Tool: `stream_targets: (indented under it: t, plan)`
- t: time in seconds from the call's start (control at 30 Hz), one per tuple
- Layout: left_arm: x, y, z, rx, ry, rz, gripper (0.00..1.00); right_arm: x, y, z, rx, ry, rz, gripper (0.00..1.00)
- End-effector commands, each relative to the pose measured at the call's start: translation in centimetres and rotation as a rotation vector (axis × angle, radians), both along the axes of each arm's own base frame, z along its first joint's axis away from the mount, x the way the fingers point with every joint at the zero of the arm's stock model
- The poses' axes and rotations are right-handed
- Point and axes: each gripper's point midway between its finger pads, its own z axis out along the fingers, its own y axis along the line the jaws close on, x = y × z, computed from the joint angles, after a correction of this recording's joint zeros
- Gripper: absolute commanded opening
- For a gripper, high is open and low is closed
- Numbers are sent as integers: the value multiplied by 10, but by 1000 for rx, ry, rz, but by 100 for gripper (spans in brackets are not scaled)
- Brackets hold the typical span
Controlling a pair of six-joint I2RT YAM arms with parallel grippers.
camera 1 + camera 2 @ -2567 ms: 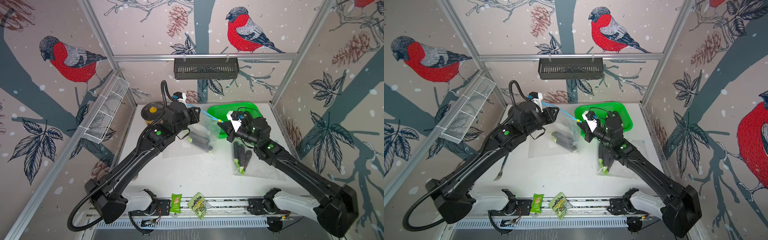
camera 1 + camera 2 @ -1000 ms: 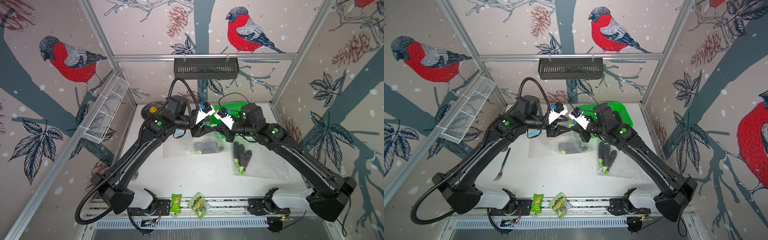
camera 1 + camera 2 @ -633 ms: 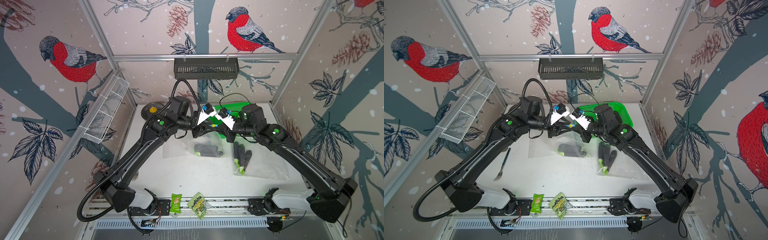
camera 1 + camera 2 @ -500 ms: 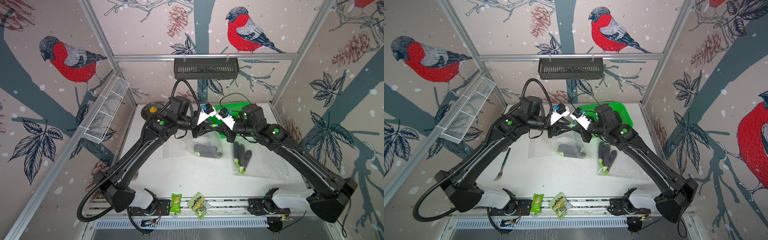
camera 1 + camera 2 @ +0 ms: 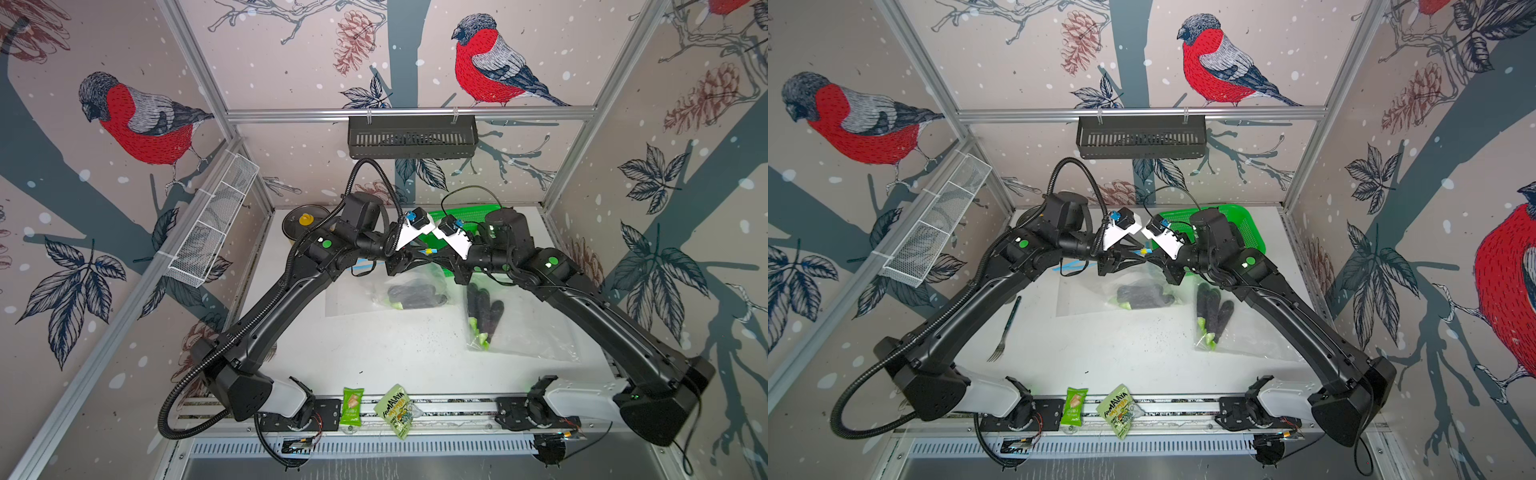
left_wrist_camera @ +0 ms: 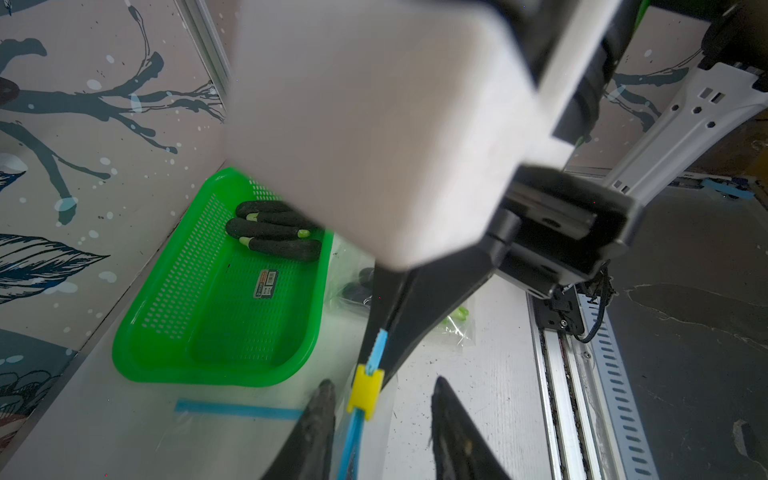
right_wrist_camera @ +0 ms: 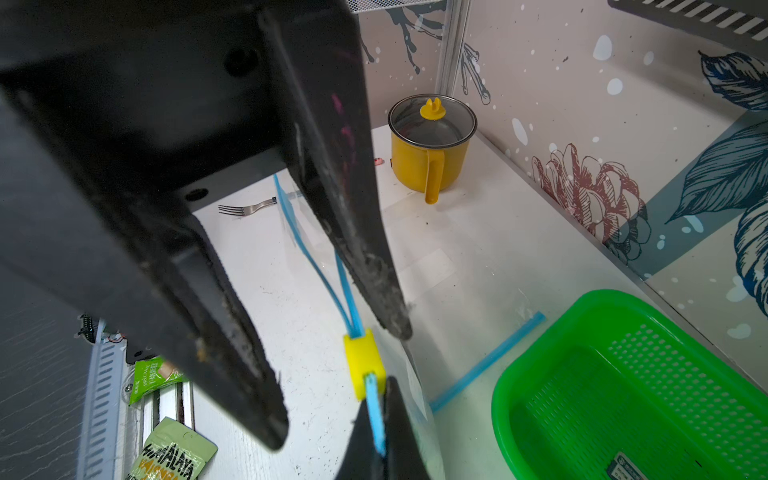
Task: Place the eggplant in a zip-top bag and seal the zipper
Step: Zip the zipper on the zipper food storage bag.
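Pinching zipper [image 7: 375, 415], right fingers [image 7: 399, 444], left fingers [image 7: 232, 353] apart

- Both top views: from high over the front rail [image 5: 432, 409], tilted down toward the back wall [image 5: 316, 174], taking in the whole surface [image 5: 374, 357]
- Left wrist: close behind the left pincer [image 6: 384, 384], facing the green basket [image 6: 232, 320]
- Right wrist: close behind the right pincer [image 7: 378, 392], facing the yellow pot [image 7: 428, 153]
- Shared by both wrist views: yellow slider [image 6: 365, 390], blue zipper strip [image 6: 376, 349], green basket

"HIMALAYA" on green snack packet [image 7: 171, 456]
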Motion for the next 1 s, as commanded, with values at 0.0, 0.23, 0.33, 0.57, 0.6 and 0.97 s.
stream_targets:
  t: [0.0,0.23,0.33,0.57,0.6,0.97]
  plan:
    - [-4,-3,4,-7,-15,-31,38,-1,3,11,36,-35,20,4]
    - [-6,-3,6,-13,-21,-45,30,1,2,8,34,-32,15,3]
    - [-6,-3,4,-9,-19,-43,24,2,1,9,37,-32,13,3]
    - [-9,-3,4,-10,-19,-51,17,4,0,5,39,-24,8,3]
    - [-8,-3,3,-8,-20,-47,17,4,0,5,41,-20,9,3]
    - [-3,-7,-4,5,-3,-41,35,-1,-4,12,54,-32,12,3]
